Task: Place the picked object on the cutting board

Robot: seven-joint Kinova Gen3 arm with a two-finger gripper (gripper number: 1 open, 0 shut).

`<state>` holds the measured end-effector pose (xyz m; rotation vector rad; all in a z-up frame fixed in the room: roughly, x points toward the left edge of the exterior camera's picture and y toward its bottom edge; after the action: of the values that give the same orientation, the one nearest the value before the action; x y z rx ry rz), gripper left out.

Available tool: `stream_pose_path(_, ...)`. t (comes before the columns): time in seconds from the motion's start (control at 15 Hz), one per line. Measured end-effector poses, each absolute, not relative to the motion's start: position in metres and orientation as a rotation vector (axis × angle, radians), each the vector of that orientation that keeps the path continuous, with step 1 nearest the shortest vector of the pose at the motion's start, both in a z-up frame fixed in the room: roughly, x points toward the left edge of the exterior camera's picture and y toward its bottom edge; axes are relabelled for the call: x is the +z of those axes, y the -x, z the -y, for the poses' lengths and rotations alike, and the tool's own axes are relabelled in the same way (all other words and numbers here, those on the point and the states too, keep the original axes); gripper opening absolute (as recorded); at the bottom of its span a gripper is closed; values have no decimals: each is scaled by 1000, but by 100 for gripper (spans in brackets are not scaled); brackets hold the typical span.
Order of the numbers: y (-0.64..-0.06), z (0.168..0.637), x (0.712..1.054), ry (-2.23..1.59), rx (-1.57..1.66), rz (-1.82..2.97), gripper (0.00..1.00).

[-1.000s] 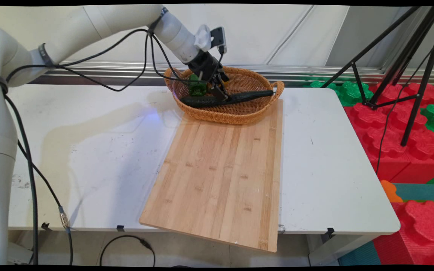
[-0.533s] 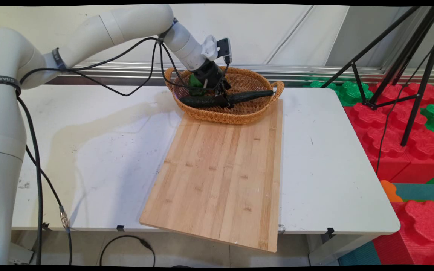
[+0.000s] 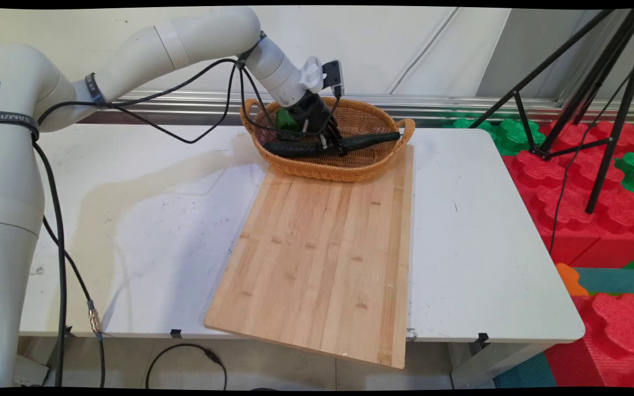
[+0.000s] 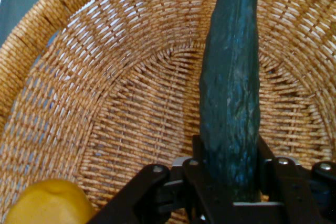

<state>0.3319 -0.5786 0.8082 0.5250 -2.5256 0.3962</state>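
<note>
Inside the wicker basket [image 3: 372,168], the fingers [image 4: 202,169] grip a cucumber [image 4: 231,93] lying rim to rim.

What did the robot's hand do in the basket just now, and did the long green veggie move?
The gripper moved right and lower inside the basket, down onto the cucumber, and its fingers now sit on both sides of the cucumber, closed against it. The cucumber lies where it lay, one end resting on the rim. The green pepper, the yellow thing and the cutting board stayed put.
</note>
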Motion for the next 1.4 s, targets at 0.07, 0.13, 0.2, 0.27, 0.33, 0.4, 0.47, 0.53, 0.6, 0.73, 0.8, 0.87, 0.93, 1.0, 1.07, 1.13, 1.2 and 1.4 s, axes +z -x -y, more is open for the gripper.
stream_pose_path(0.07,-332,578,809,-518,399,2525,0)
stream_pose_path(0.13,-332,578,811,-509,403,2526,0)
stream_pose_path(0.2,-333,577,813,-499,409,2526,0)
stream_pose_path(0.27,-335,575,816,-485,416,2526,0)
stream_pose_path(0.33,-338,573,820,-470,423,2526,0)
stream_pose_path(0.4,-341,570,824,-454,429,2526,0)
stream_pose_path(0.47,-344,568,828,-434,438,2525,0)
stream_pose_path(0.53,-347,564,833,-416,447,2524,0)
stream_pose_path(0.6,-350,561,838,-402,455,2522,0)
stream_pose_path(0.73,-355,554,850,-372,474,2512,0)
stream_pose_path(0.8,-357,551,856,-362,483,2504,0)
stream_pose_path(0.87,-360,546,863,-352,493,2494,0)
stream_pose_path(0.93,-363,543,870,-344,502,2484,0)
stream_pose_path(1.0,-365,538,878,-335,510,2471,0)
stream_pose_path(1.07,-366,536,883,-329,513,2464,0)
stream_pose_path(1.13,-368,531,891,-324,518,2453,0)
stream_pose_path(1.2,-370,528,896,-321,519,2445,0)
stream_pose_path(1.4,-378,514,916,-314,517,2417,0)
